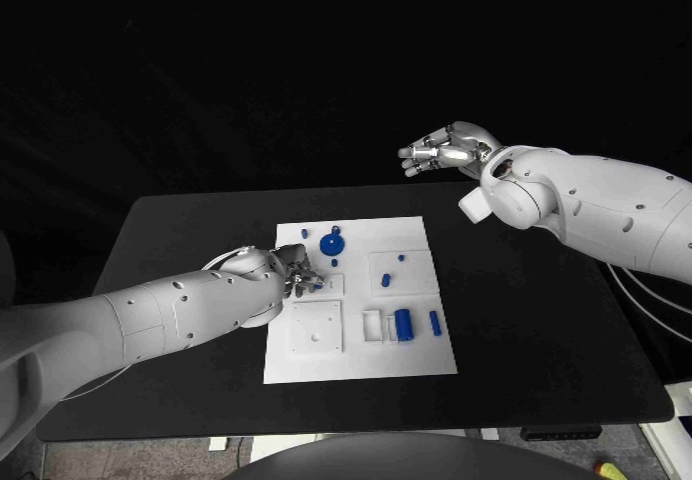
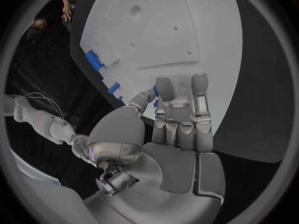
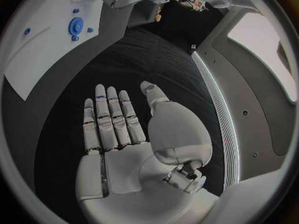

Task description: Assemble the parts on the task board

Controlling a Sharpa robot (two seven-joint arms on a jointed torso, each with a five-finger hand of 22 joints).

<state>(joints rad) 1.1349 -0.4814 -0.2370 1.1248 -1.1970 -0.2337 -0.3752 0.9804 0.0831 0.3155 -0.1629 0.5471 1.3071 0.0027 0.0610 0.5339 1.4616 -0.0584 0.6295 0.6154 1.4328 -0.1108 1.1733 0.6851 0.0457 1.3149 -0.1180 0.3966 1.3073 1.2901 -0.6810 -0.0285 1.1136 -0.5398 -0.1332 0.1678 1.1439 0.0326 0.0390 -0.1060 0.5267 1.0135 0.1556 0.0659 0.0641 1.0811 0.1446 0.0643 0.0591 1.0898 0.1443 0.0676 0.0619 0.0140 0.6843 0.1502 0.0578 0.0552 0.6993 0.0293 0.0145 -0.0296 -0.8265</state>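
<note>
Parts: small blue plastic pieces (image 1: 402, 325) on white task board (image 1: 411, 365), frame centre; probably light, stiff, slippery, pinch sides. Left hand (image 1: 296, 272) over board, grip unclear. Right hand (image 1: 444, 148) upper right, empty, fingers spread.

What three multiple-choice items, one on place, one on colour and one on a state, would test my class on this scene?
1. Where is the left hand?
A. over the white board's left edge
B. off the table
C. at the table's near right corner

2. What colour is the round part?
A. red
B. blue
C. green

3. How is the right hand?
A. gripping a part
B. open and empty
C. pressing on the board

Answers: 1 A, the head view shows it there. 2 B, it is blue. 3 B, its fingers are spread, holding nothing.
</note>
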